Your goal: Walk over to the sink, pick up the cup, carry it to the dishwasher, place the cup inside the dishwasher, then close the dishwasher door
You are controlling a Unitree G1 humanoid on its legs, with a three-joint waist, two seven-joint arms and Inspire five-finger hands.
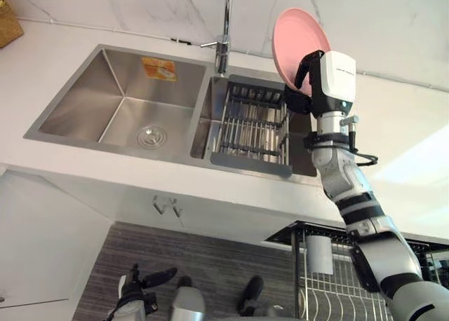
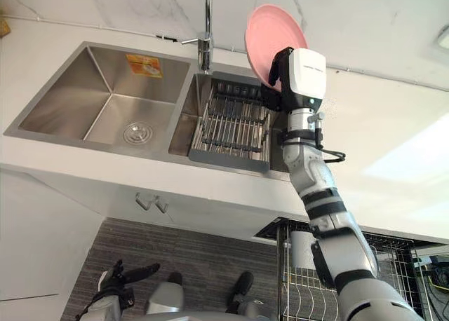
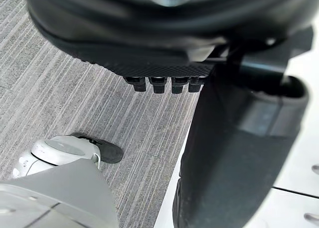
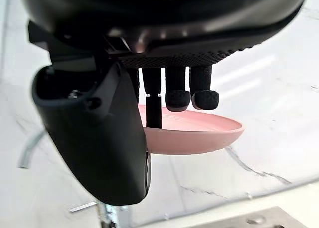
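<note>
Two steel basins side by side in the left eye view: sink (image 1: 84,90) sunk in the white tabletop (image 1: 393,125), drain rack (image 1: 252,128) in the right basin, faucet (image 1: 224,33) at the rear edge between the basins. Over the sink's right rear corner, right hand (image 1: 306,69) raised, pinching a pink plate (image 1: 291,41); plate tilted up on edge, clear of the tabletop. Below the tabletop's front edge, left hand (image 1: 144,282) low over the striped floor (image 1: 210,265), loose, holding nothing. Wire rack (image 1: 337,286) at the lower right.

Right eye view: same layout, plate just beside the faucet.

Left wrist view: short fingertips (image 3: 159,83) past the palm, thumb beside them, floor beyond.

Right wrist view: fingers (image 4: 177,96) down on the plate's face, thumb (image 4: 99,138) against its near rim, plate clamped between.
</note>
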